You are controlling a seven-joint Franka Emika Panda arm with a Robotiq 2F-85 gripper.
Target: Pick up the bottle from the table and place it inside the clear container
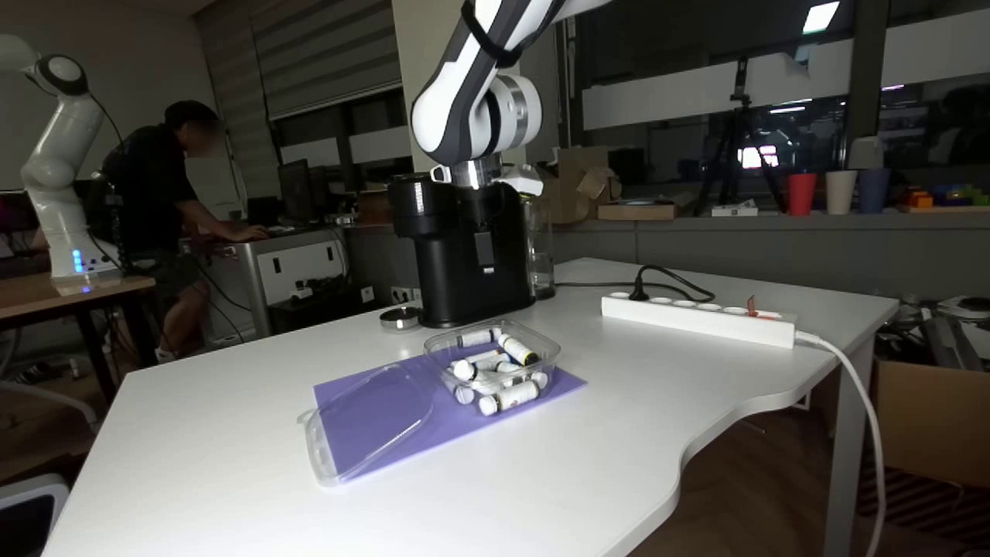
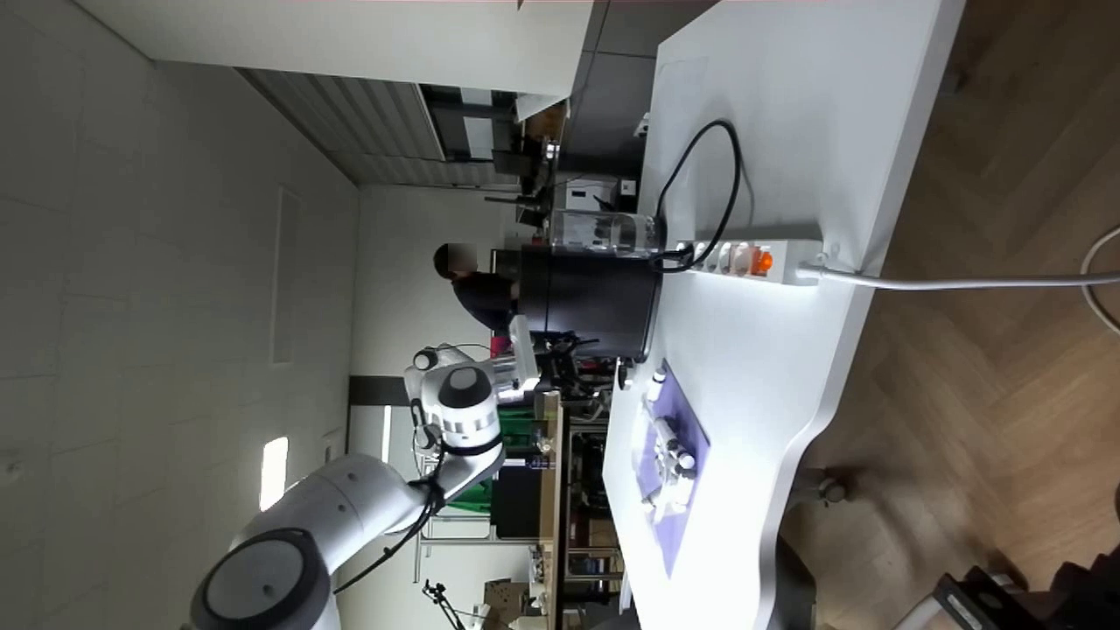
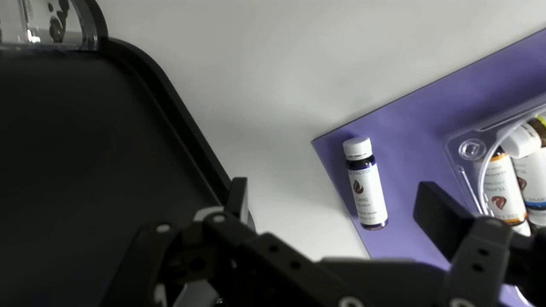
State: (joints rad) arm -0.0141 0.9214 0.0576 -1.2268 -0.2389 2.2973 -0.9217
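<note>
The bottle [image 3: 367,187], white-capped with a white label, lies on its side at a corner of the purple mat [image 3: 409,128]. In an exterior view, the clear container [image 1: 549,361] sits nearer, apart from it, open and heaped with similar bottles [image 1: 514,396], its lid [image 1: 320,452] spread left.

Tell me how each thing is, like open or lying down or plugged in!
Claw: open, holding nothing.
Loose bottle: lying on its side, cap on.
Clear container: open.
Clear lid: beside the container, not covering it.
Bottles inside: lying in a jumble.
Purple mat: flat.
Power strip: black plug pushed in.
Black machine: upright; can't tell whether it's on.
</note>
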